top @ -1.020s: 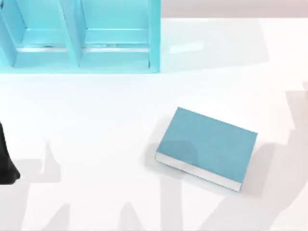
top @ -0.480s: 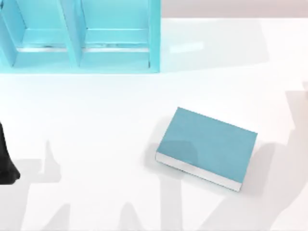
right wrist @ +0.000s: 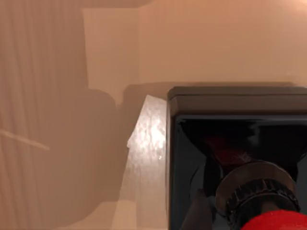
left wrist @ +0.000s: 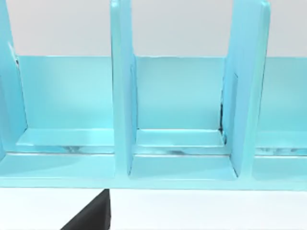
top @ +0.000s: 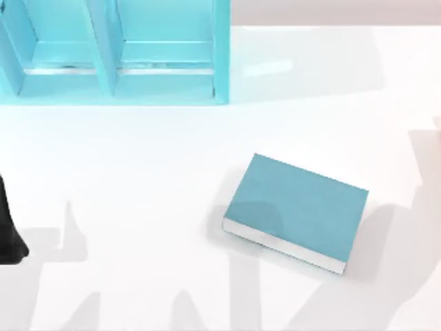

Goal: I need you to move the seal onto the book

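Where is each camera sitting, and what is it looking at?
Top view: above the table, looking down at the book and the shelf; a dark bit of the left arm shows at the left edge.
Left wrist view: on the left arm's wrist, facing the shelf's open compartments; a black part of that arm shows low in the picture.
Right wrist view: on the right arm's wrist, very close to the seal, black base and red knob.
Shared: the top and left wrist views both show the shelf.
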Controlling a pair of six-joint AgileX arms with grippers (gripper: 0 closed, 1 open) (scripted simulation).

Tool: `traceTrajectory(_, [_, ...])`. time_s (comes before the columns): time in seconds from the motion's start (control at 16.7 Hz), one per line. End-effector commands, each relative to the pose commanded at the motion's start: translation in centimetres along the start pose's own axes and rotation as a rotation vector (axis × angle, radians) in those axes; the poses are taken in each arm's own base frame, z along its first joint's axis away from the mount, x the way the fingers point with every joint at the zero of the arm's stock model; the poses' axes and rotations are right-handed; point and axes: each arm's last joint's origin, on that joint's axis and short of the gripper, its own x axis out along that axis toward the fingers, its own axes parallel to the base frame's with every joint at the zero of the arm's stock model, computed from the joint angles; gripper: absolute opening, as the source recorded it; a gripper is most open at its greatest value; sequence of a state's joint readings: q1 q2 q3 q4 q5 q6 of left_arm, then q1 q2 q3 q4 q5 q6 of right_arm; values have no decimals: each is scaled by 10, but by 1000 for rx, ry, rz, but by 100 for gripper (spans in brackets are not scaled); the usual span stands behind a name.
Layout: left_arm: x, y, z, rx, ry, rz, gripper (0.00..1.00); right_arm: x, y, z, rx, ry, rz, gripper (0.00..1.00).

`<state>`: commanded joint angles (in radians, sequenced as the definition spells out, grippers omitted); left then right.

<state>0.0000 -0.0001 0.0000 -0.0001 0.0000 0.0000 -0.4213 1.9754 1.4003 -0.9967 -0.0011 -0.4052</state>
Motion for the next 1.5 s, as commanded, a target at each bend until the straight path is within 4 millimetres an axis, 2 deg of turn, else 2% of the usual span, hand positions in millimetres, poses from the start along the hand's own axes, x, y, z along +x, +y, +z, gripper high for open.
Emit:
traceTrajectory(0.18, [0, 0, 0, 0, 0, 0, 100, -5, 4, 3, 4, -3, -2, 0])
traceTrajectory(0.3, [0, 0, 0, 0, 0, 0, 100, -21, 18, 10, 12, -6, -3, 0])
traceTrajectory(0.48, [0, 0, 0, 0, 0, 0, 100, -61, 58, 19, 13, 8, 1, 0])
traceTrajectory(0.72, [0, 0, 0, 0, 0, 0, 100, -121, 123, 11, 3, 21, 1, 0])
traceTrajectory(0.9, [0, 0, 0, 0, 0, 0, 100, -148, 149, 1, 1, 1, -1, 0])
traceTrajectory(1.26, [0, 0, 0, 0, 0, 0, 100, -146, 154, 4, 5, 6, 1, 0])
traceTrajectory(1.38, [0, 0, 0, 0, 0, 0, 100, -136, 174, 11, 5, 14, 0, 0])
traceTrajectory(1.5, [0, 0, 0, 0, 0, 0, 100, -123, 208, 18, 7, 17, -2, 0])
